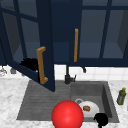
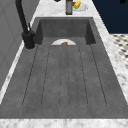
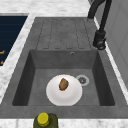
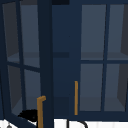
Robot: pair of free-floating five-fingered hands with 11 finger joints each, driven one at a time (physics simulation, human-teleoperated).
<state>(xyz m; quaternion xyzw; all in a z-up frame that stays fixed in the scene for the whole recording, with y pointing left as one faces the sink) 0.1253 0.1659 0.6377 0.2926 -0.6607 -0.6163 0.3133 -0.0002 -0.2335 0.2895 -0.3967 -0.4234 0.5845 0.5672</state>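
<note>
In the front view the wall cabinet's left door (image 1: 46, 45) stands swung open, its wooden handle (image 1: 41, 65) facing me. My left hand (image 1: 30, 63) hovers just left of that handle, seen through the door's glass with its fingers spread. It shows again low in the upper view (image 4: 29, 115). The right door (image 1: 105, 32) is closed, with its handle (image 1: 76, 45) upright. My right hand (image 1: 101, 119) floats at the sink's front right corner, beside a white plate (image 1: 91, 107) that carries a brown bit of food (image 3: 63, 84). A big red ball (image 1: 67, 115) sits low in the middle.
The black faucet (image 1: 68, 77) rises behind the sink basin (image 3: 37, 75), and the ribbed drainboard (image 2: 65, 75) lies to its left. An olive bottle (image 1: 121, 96) stands on the marble counter at the right. A bowl of fruit (image 2: 78, 5) sits beyond the bottle.
</note>
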